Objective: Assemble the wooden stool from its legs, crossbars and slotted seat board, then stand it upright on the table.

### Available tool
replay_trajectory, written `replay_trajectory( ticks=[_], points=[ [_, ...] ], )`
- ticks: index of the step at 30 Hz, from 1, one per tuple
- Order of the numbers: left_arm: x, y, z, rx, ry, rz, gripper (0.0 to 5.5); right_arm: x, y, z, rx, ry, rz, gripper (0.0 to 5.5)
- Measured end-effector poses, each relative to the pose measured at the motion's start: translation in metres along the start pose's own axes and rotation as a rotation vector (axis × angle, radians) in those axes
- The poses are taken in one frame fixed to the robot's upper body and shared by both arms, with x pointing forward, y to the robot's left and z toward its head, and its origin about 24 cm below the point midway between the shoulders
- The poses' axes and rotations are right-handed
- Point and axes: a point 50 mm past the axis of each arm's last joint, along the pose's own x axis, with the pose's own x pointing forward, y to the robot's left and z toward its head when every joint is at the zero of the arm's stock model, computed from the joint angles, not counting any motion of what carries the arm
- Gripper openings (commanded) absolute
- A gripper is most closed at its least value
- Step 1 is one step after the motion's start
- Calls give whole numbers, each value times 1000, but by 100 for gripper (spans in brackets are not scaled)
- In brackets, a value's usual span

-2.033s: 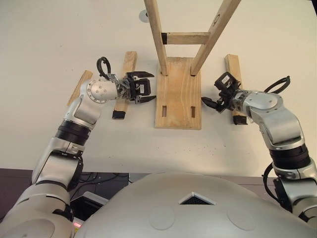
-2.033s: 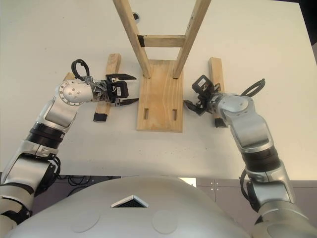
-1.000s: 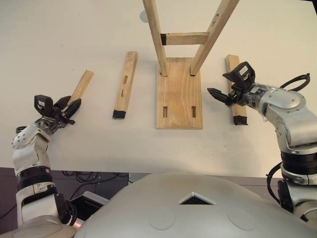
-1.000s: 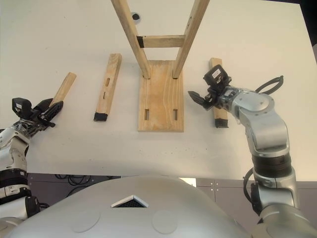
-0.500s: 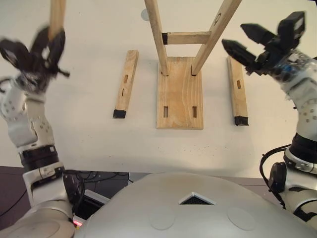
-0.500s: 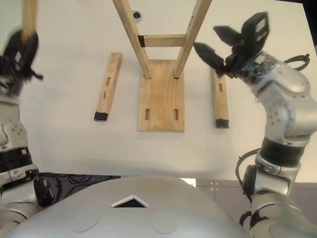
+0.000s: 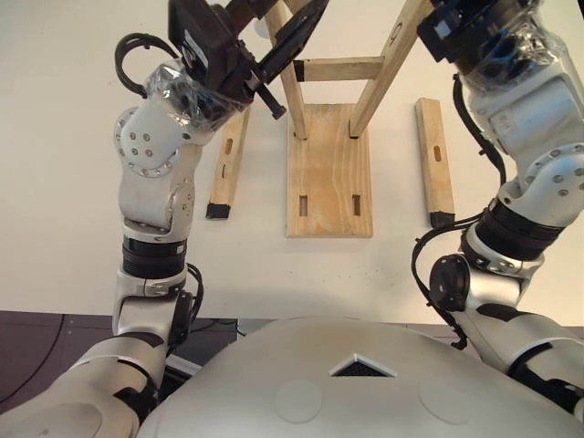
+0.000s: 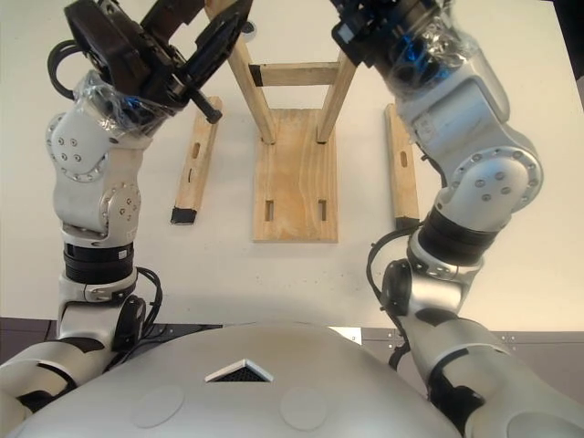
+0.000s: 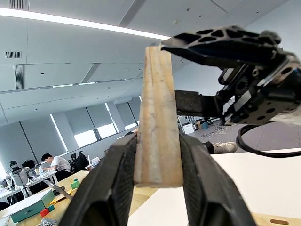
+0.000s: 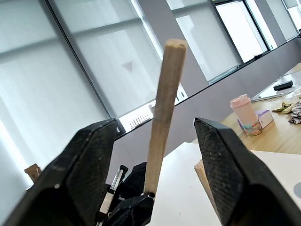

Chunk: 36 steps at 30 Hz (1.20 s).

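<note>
White table (image 7: 73,228), windowed office (image 9: 84,136) behind

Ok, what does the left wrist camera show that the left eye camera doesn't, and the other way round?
Left wrist view: the left gripper shut on a wooden stick, both fingers pressed against its sides. Left eye view: the seat board lying flat, two upright legs in its far slots joined by a crossbar, its two near slots empty, a loose leg on its left and another on its right. Both: the left gripper up above the white table.
</note>
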Motion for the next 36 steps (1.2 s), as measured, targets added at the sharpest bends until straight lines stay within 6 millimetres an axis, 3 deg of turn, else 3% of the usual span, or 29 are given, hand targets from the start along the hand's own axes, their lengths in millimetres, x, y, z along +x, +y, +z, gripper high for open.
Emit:
replay_trajectory(
  ticks=[11, 19, 20, 25, 29, 31, 32, 34, 36],
  points=[
    [1, -9, 1, -19, -19, -17, 125, 3, 1, 11, 108, -83, 3, 79],
    [1, -9, 1, -17, -19, -20, 125, 3, 1, 11, 126, -89, -2, 56],
    [1, -9, 1, -18, -18, -21, 162, 3, 0, 11, 126, -90, -3, 56],
    [-8, -12, -22, -124, 125, 0, 229, -2, -6, 20, 37, -152, -60, 40],
    [-23, 2, -30, -178, 204, 149, 279, -31, -22, 42, -60, -275, -182, 40],
    [-35, 19, -28, -204, 208, 297, 291, -57, -30, 56, -120, -350, -262, 40],
    [-46, 31, -25, -210, 195, 410, 291, -80, -38, 61, -160, -373, -352, 40],
    [-63, 47, -21, -232, 169, 580, 291, -114, -50, 58, -202, -367, -494, 40],
    [-78, 57, -18, -255, 138, 728, 291, -140, -62, 34, -253, -272, -622, 40]
  ],
)
